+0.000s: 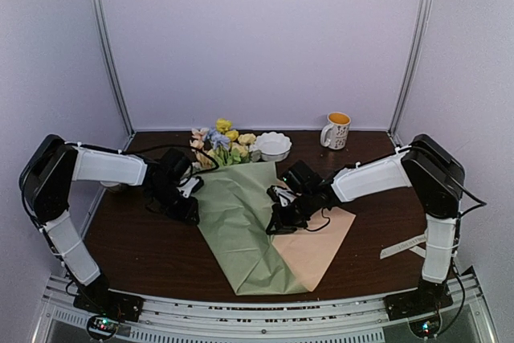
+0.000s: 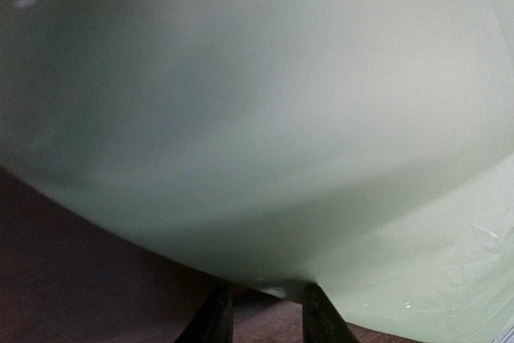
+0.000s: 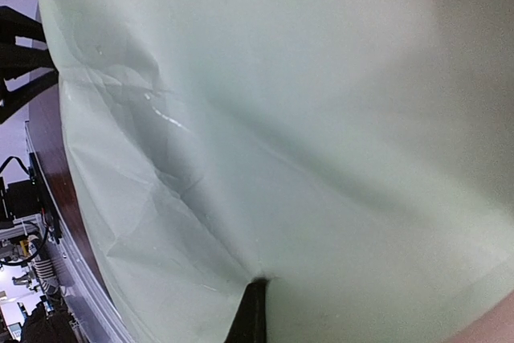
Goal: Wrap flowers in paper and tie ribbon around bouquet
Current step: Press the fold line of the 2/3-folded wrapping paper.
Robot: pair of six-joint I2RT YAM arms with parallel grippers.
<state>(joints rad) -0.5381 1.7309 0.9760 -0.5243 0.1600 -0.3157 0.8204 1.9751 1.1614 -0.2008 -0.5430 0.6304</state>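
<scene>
Handling note, top view. Left gripper (image 1: 189,211) sits left of centre, at the left edge of the paper (image 1: 241,238). Its fingers (image 2: 213,315) stand apart with the edge curling over the tips; whether they bite cannot be told.

Paper lies across the centre of the table (image 1: 136,238), green side up, peach underside showing at lower right. Judged thin, light, limp and easily creased or torn: take it at an edge and pull gently.

Flowers (image 1: 221,144) lie at its upper end, upper centre. Stems look thin and fragile, better steered through the paper than squeezed.

Right gripper (image 1: 278,222), right of centre, has its jaws pressed together, pinching a paper fold; creases radiate from the pinch.

Ribbon (image 1: 401,245) lies at lower right, untouched.
</scene>
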